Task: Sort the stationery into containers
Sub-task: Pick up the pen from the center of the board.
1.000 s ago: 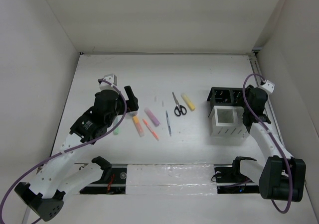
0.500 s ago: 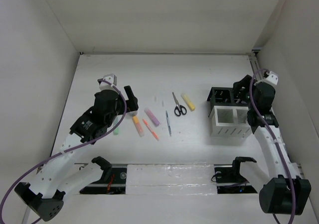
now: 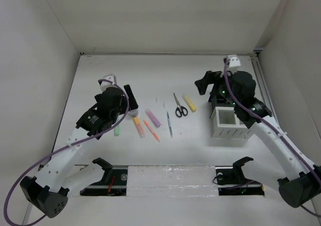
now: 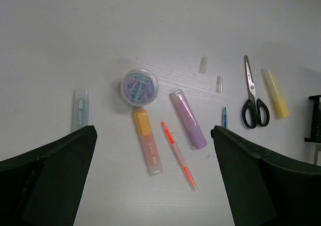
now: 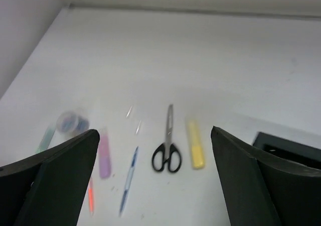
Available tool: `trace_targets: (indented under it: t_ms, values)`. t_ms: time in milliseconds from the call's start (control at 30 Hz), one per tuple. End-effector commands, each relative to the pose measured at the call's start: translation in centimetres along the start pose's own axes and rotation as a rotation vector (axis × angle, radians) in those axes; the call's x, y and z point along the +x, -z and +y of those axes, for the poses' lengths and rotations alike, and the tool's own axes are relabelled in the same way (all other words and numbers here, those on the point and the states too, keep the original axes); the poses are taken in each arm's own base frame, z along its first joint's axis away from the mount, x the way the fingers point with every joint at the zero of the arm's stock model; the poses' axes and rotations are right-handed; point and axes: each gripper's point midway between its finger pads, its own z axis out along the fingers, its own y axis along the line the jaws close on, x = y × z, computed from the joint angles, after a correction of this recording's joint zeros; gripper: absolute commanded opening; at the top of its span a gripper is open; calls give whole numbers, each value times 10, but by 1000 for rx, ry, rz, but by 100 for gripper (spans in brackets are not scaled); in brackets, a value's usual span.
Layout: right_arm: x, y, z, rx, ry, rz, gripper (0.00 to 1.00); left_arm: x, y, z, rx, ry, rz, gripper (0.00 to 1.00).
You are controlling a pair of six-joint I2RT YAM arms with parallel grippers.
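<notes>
Ahead of the right gripper (image 5: 154, 131) — jaws spread, empty — lie scissors (image 5: 168, 138); likely stiff, light, flat; pinch across the blades.

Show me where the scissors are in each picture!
Top view: the scissors lie near the middle of the picture, handles toward the arms.
Left wrist view: the scissors are at the upper right.
Right wrist view: the scissors are just below the centre.
Shared landmark: the yellow marker lies just right of them in every view.
</notes>
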Motion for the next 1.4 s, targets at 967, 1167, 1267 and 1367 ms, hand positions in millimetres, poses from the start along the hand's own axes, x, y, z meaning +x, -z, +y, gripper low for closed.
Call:
trace_targets:
  t_ms: [967,1167,1267,1367]
  values:
    - [272,-62,110,36,213,592,54,-46,2,1,-126,67,-88,100]
    - [289,-69,98,106,247,625,48,-51,10,3,-106,65,-114,100]
    - [294,-71,98,113,244,634,45,-46,7,5,-111,61,-107,100]
    - [303,-74,96,126,245,652,40,-46,7,5,-111,52,-107,100]
